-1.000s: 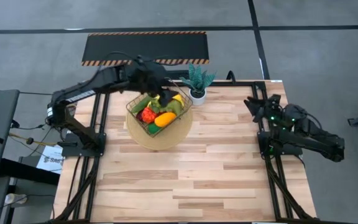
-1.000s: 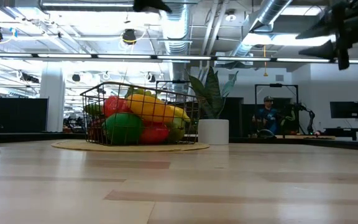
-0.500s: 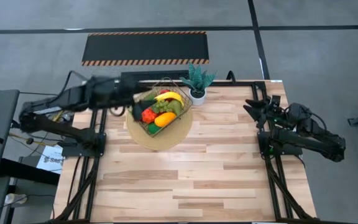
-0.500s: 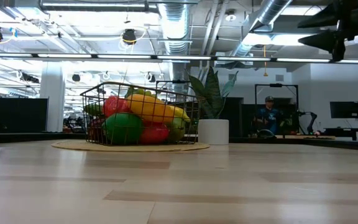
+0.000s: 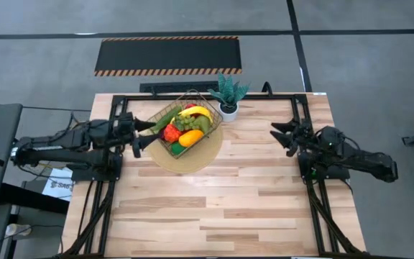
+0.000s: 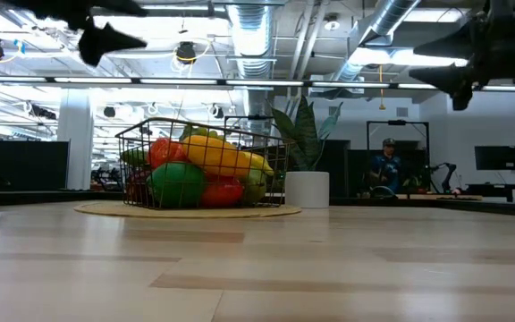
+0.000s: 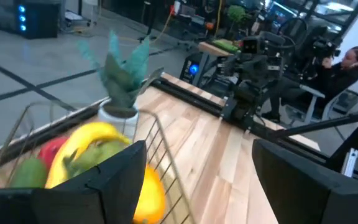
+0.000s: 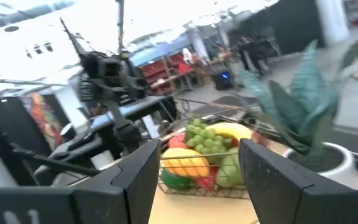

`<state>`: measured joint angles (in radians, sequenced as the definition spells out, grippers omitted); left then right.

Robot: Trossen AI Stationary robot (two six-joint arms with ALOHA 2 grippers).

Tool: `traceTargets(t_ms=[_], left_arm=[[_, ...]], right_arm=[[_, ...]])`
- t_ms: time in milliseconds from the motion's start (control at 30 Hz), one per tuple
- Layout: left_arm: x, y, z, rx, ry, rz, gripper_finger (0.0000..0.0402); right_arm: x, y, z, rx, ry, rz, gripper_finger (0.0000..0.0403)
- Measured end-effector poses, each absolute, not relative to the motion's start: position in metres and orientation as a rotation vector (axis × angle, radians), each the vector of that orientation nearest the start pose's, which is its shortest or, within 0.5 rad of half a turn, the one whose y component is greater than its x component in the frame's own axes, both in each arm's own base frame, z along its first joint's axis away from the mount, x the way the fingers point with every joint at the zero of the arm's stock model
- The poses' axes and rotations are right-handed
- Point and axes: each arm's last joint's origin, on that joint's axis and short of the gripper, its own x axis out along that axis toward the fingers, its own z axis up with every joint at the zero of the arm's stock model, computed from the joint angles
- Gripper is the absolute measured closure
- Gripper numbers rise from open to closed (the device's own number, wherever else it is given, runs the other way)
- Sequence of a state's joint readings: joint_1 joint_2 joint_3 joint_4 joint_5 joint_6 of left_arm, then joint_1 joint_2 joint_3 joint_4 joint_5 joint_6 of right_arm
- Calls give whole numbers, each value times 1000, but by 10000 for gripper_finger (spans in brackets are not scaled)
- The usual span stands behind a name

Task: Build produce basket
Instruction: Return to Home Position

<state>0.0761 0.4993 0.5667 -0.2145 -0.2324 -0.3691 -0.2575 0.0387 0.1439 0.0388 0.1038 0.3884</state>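
Observation:
The gold wire basket (image 5: pixel 185 128) stands by its base on a round tan mat (image 5: pixel 192 160) toward the table's far side, a little left of centre. It holds the produce: a yellow banana (image 5: pixel 196 111), green grapes (image 5: pixel 189 122), a red piece (image 5: pixel 169 132) and an orange one (image 5: pixel 190 138). In the low view the basket (image 6: pixel 199 170) shows heaped. My left gripper (image 5: pixel 143 134) hovers open just left of the basket, above the table (image 6: pixel 105 27). My right gripper (image 5: pixel 280 138) is open, raised over the table's right side, pointing toward the basket (image 8: pixel 207 163). Its fingers frame the basket from afar.
A potted green plant (image 5: pixel 228 93) in a white pot stands right of the basket at the far edge. Black frame rails (image 5: pixel 309 180) run along both sides of the table. The wooden top (image 5: pixel 214 201) stretches bare toward the near edge. A person sits far behind (image 6: pixel 384 170).
My left arm has drawn back from above the basket toward the table's left edge, so the gripper now sits just left of the basket. My right gripper has shifted a little toward the table's middle and near edge. The basket and the produce have stayed put.

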Motion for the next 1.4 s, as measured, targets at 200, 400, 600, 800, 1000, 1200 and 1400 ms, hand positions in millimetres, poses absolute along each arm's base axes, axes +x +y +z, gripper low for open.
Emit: traceTargets(t_ms=[200, 400, 600, 800, 1000, 1200, 1400], left_arm=[[102, 16, 254, -396, 54, 398, 123], [94, 16, 220, -459, 43, 397, 123], [87, 15, 199, -478, 3, 388, 123], [85, 15, 189, -487, -6, 382, 123], [85, 15, 185, -482, 38, 384, 123], [85, 15, 183, -516, 47, 411, 123], [83, 15, 176, -570, 107, 424, 123]], right_arm=[[95, -21, 186, 360, -204, -254, 163], [98, -14, 178, 355, -153, -196, 163], [98, -14, 173, 325, -108, -252, 163], [98, -15, 169, 338, -82, -293, 163], [98, -15, 168, 337, -70, -293, 163], [99, -15, 167, 331, -61, -295, 163], [99, -15, 167, 331, -58, -293, 163]])
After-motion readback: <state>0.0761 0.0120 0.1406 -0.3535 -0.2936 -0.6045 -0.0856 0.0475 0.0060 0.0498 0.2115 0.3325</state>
